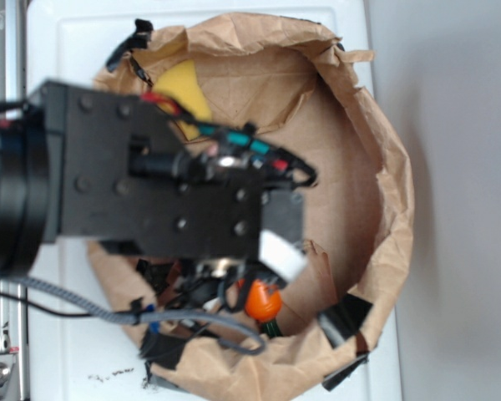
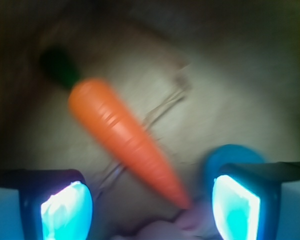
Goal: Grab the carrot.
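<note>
The orange carrot (image 2: 125, 137) lies on the brown paper floor of the bag, its dark green stem (image 2: 60, 67) at upper left and its tip pointing down-right between my fingers. My gripper (image 2: 150, 205) hovers above it, open, with the pads (image 2: 67, 210) wide apart and touching nothing. In the exterior view only a bit of the carrot (image 1: 263, 302) and its stem show under the black arm (image 1: 167, 188), near the bag's front wall.
A crumpled brown paper bag (image 1: 384, 192) rings the work area. A yellow sponge (image 1: 184, 96) lies at its back left. A blue ball (image 2: 230, 155) sits behind the right finger, and something pink (image 2: 190, 220) lies by the carrot's tip. Cables (image 1: 192, 322) trail at the front.
</note>
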Robot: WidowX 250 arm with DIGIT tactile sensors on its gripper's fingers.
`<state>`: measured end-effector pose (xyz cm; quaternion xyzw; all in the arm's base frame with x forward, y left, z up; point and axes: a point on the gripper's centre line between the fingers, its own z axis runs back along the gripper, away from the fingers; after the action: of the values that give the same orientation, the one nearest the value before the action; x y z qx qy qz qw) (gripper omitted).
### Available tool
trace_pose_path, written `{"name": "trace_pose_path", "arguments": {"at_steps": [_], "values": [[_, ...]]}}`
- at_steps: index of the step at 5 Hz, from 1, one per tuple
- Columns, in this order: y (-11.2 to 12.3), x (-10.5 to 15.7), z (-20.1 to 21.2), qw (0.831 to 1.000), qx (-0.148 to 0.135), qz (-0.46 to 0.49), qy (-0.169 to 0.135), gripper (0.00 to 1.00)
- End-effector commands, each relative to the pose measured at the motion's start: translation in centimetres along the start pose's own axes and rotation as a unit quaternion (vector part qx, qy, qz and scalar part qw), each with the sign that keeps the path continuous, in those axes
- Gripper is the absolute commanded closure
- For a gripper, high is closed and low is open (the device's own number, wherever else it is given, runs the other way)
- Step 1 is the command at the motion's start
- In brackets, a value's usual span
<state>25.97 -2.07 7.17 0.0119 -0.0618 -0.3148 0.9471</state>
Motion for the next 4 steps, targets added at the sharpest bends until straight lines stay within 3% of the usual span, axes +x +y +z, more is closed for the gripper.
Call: {"name": "trace_pose_path", "arguments": {"at_steps": [1, 3, 4], "values": [[-1.2, 2.0, 0.3, 1.0, -0.001, 0.004, -0.021, 0.0], [-1.2, 2.0, 0.3, 1.0, -0.001, 0.004, -0.021, 0.0], [-1.0, 2.5, -2.1, 1.0, -0.008, -0.015, -0.022, 0.0]]}}
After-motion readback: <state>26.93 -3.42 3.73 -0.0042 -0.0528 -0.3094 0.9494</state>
